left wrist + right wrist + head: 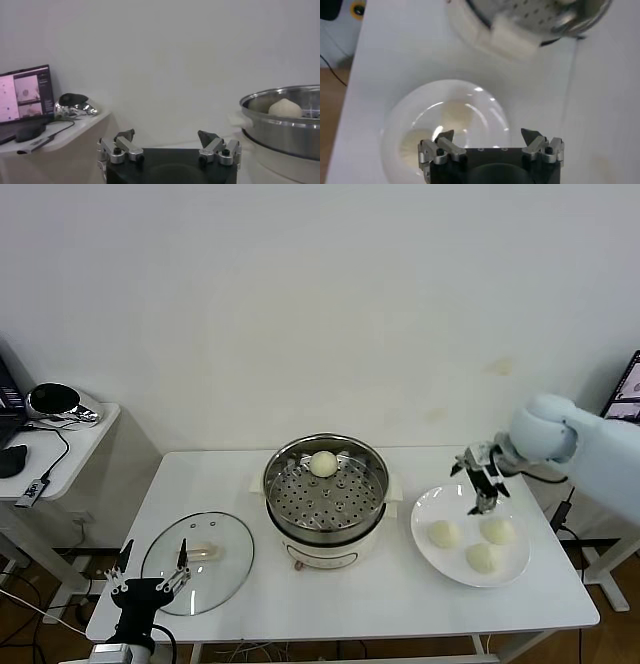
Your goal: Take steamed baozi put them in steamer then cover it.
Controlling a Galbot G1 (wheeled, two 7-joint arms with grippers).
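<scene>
Right gripper point(490, 142) — spread, empty — hovers over plated baozi point(456, 114).

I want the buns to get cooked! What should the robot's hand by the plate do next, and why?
Probably lower the right gripper onto a baozi on the plate and close on it. Its fingers are open and empty above the plate, three baozi wait there, and only one baozi sits in the steamer. The left gripper waits, open, by the cover.

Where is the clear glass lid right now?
In the head view, the clear glass lid lies flat on the white table, left of the steel steamer, near the left gripper.
</scene>
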